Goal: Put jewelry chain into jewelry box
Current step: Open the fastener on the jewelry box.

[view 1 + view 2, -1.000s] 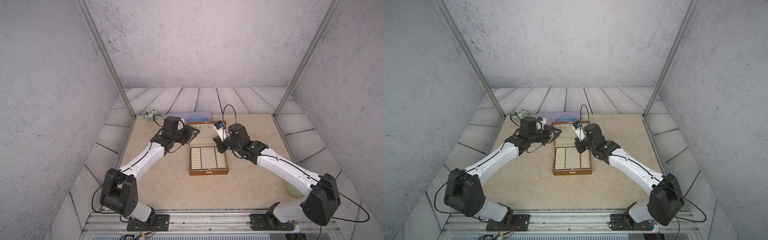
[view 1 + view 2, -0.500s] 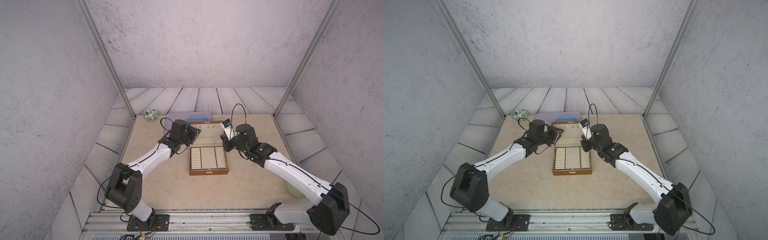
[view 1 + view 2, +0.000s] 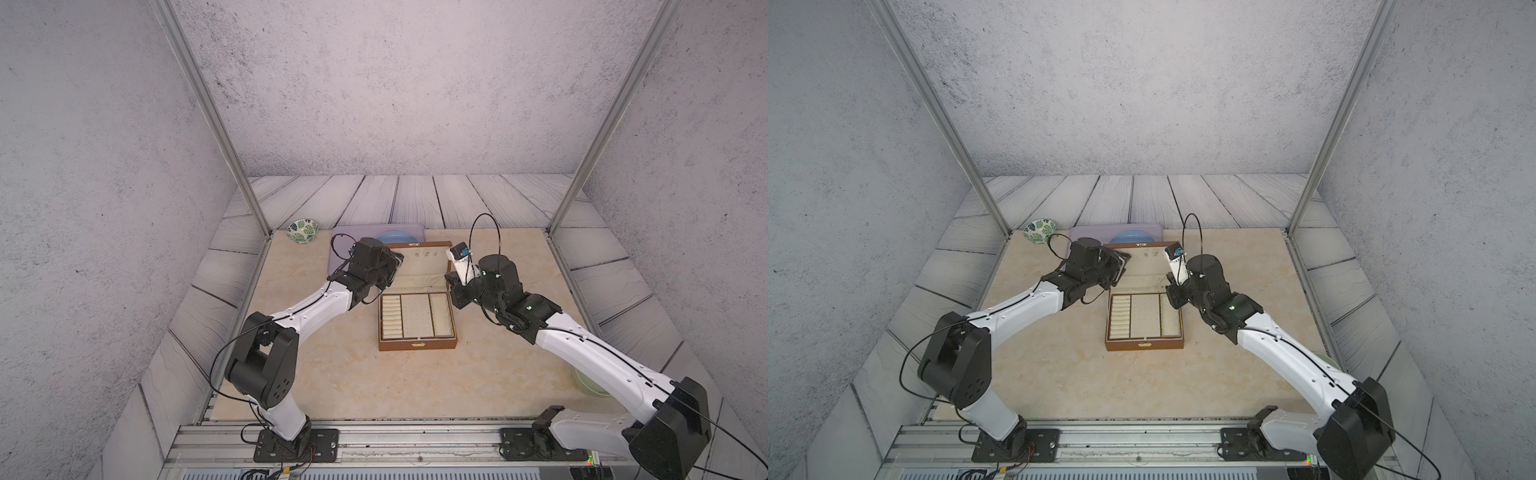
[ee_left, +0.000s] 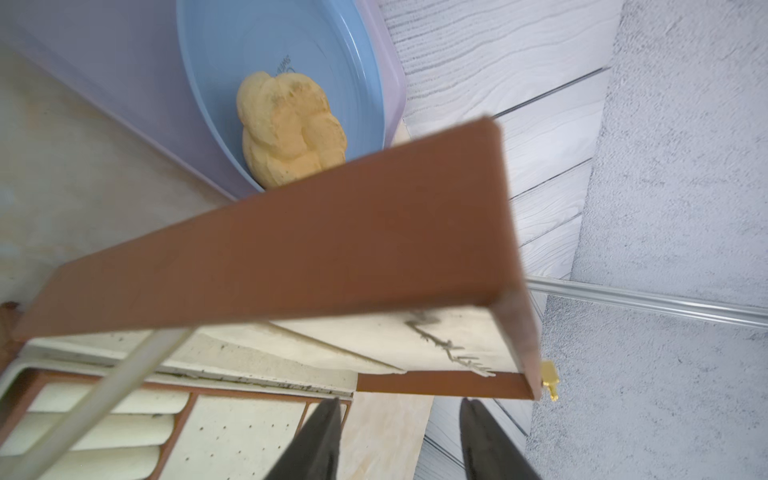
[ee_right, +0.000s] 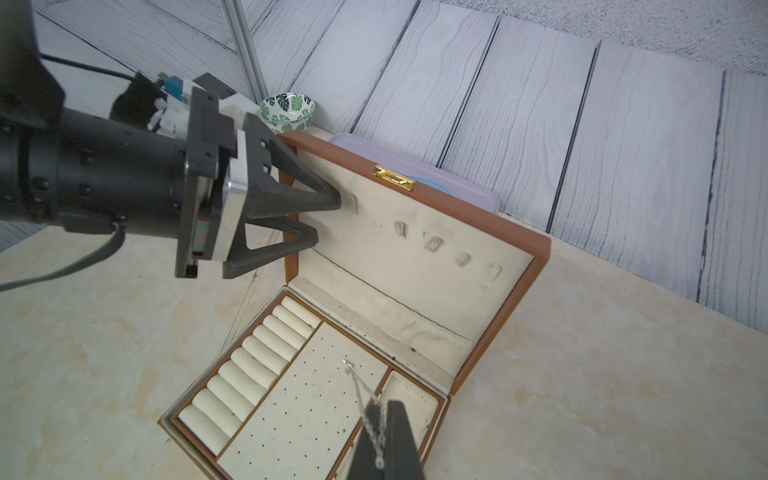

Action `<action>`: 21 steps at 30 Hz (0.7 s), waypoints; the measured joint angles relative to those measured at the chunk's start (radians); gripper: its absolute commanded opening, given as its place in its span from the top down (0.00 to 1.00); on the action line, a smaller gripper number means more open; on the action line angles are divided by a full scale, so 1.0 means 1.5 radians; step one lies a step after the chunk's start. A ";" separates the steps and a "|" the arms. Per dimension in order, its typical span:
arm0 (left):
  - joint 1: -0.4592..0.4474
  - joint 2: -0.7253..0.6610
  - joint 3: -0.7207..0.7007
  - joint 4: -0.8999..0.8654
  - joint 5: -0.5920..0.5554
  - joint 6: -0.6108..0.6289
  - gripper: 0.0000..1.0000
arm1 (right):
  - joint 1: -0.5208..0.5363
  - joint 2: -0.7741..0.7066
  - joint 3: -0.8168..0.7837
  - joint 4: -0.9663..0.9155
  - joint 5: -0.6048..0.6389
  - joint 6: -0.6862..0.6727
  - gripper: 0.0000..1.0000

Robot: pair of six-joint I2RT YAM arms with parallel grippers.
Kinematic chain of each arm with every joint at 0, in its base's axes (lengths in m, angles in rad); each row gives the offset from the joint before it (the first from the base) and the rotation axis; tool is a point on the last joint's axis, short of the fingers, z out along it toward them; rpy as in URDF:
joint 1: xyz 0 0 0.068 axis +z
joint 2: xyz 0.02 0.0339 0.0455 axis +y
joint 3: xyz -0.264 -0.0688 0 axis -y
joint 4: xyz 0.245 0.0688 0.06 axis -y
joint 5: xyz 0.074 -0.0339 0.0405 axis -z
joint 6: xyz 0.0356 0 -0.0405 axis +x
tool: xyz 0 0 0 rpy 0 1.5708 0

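The brown jewelry box [image 3: 417,344] [image 3: 1144,345] stands open mid-table, its lid [image 4: 291,249] upright and its cream compartments showing. My left gripper [image 4: 399,401] [image 5: 328,220] is open and empty beside the lid's left edge [image 3: 395,266]. Whether it touches the lining I cannot tell. My right gripper [image 5: 384,405] hovers over the right side of the box [image 5: 540,249] and is shut on the jewelry chain [image 5: 365,399]. A short loop of this thin pale chain hangs above the dotted middle compartment. The chain is too fine to show in either top view.
Behind the box lies a lilac tray [image 3: 345,237] with a blue plate [image 4: 266,50] holding a bread roll [image 4: 286,133]. A leaf-patterned bowl [image 3: 302,231] sits at the back left. A pale green bowl [image 3: 586,382] is partly hidden under my right arm. A cream ribbon stay [image 4: 104,390] runs from lid to base.
My left gripper has shifted right toward the lid and its jaws have spread. My right gripper has moved slightly right and toward the front, still holding the chain.
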 measured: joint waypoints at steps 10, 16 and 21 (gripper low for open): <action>0.000 0.026 0.015 0.022 -0.036 -0.029 0.45 | -0.001 -0.008 -0.005 0.007 0.000 0.003 1.00; 0.000 0.026 0.018 0.017 -0.047 -0.036 0.45 | -0.001 -0.010 -0.008 0.011 -0.001 0.005 1.00; 0.000 0.035 0.019 0.015 -0.046 -0.043 0.45 | -0.001 -0.010 -0.008 0.014 -0.001 0.005 1.00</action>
